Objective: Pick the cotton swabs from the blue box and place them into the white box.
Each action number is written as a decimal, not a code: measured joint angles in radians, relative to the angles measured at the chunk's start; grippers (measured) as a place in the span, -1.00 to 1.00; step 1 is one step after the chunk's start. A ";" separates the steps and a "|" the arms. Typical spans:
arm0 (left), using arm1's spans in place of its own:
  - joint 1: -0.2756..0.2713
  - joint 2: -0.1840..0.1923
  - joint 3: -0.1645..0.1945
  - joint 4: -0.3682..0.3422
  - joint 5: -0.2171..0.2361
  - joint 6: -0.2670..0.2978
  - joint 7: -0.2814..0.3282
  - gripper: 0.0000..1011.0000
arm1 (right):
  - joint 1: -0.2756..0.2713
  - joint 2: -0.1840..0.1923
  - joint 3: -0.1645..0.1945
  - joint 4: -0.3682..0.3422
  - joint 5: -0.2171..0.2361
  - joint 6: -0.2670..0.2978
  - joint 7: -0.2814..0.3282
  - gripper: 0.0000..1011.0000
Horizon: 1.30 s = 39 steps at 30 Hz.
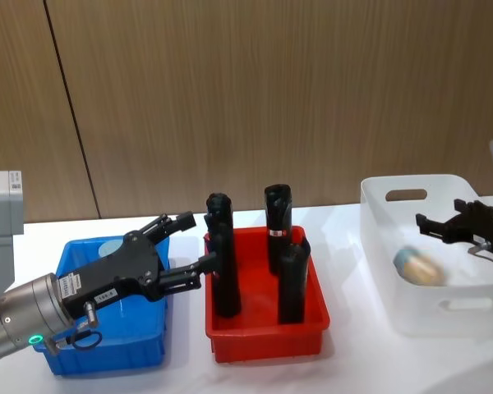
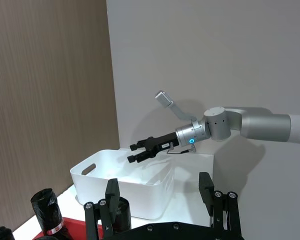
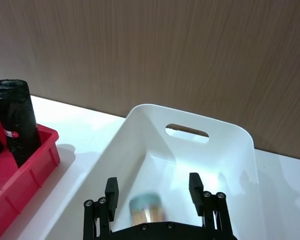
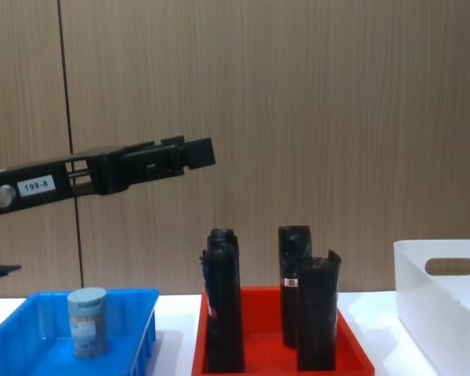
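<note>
White table (image 1: 345, 238), left gripper (image 1: 200, 241) spread, raised near blue box (image 1: 107, 361), right gripper (image 1: 431, 223) spread over white box (image 1: 427, 316)

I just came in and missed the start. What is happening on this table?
The right gripper, open, hangs over the white box, with one tub of cotton swabs inside. The left gripper, open and empty, hovers high near the edge of the blue box beside the red tray; a second tub stands upright in that box.
</note>
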<state>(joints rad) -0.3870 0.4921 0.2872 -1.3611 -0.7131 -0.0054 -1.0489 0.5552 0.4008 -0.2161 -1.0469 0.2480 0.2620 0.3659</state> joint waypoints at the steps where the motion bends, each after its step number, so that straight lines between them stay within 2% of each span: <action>1: 0.000 0.000 0.000 0.000 0.000 0.000 0.000 0.99 | 0.002 -0.001 0.000 0.006 -0.001 -0.001 -0.001 0.78; 6: 0.000 0.000 0.000 0.000 0.000 0.000 0.000 0.99 | 0.004 -0.002 -0.001 0.015 -0.001 -0.004 -0.001 0.97; 25: 0.002 -0.001 0.002 -0.002 0.005 0.000 0.011 0.99 | -0.011 -0.003 -0.004 -0.011 -0.002 -0.011 -0.003 0.98; 30: 0.008 -0.006 0.009 -0.014 0.028 0.000 0.058 0.99 | -0.038 -0.006 -0.004 -0.046 -0.001 -0.022 -0.018 0.98; 39: 0.024 -0.018 0.027 -0.042 0.081 0.003 0.165 0.99 | -0.125 -0.016 -0.005 -0.157 0.007 -0.056 -0.065 0.98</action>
<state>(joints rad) -0.3626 0.4745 0.3144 -1.4030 -0.6316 -0.0028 -0.8839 0.4300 0.3853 -0.2209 -1.2038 0.2547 0.2063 0.3007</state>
